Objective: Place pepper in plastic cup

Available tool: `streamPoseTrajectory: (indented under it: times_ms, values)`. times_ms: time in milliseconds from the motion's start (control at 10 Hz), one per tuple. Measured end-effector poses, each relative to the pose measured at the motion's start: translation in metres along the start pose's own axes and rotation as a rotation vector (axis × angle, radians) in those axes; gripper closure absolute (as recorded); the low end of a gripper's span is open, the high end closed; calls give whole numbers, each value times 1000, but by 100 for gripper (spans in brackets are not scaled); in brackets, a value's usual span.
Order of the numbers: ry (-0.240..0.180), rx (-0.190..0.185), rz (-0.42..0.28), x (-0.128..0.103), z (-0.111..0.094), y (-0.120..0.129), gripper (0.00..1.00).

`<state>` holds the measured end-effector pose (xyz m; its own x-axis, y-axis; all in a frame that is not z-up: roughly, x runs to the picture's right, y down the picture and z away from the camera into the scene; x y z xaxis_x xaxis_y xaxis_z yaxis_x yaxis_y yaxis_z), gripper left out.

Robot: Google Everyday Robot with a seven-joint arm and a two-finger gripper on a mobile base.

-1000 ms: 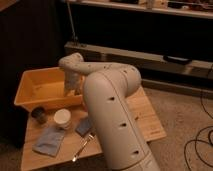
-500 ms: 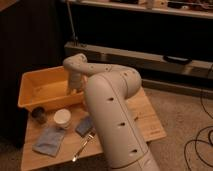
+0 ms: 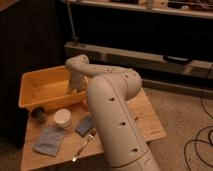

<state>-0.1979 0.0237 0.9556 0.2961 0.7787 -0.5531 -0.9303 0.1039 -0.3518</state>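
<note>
My gripper (image 3: 75,89) hangs down inside the yellow bin (image 3: 35,92), close to its right wall, at the end of the white arm that fills the middle of the camera view. The pepper does not show; it may be hidden behind the gripper or the bin's wall. The plastic cup (image 3: 62,118), white and upright, stands on the wooden table just in front of the bin, apart from the gripper.
A small dark round object (image 3: 39,114) sits left of the cup. A blue cloth (image 3: 48,140), a blue sponge (image 3: 85,125) and a fork (image 3: 84,145) lie on the wooden table (image 3: 145,120). Dark shelving runs behind.
The wrist and gripper have shifted a little to the right and slightly lower inside the yellow bin. The bin has also shifted a little to the right, but the cup, cloth, sponge and fork have not moved.
</note>
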Motion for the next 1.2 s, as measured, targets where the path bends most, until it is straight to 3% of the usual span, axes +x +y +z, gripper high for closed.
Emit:
streamPoseTrajectory:
  times_ms: [300, 600, 900, 1200]
  values:
    - [20, -32, -14, 1, 8, 3, 78]
    - [43, -42, -24, 2, 11, 7, 100]
    - [57, -39, -28, 2, 9, 8, 100]
    - [52, -34, -47, 2, -18, 13, 100]
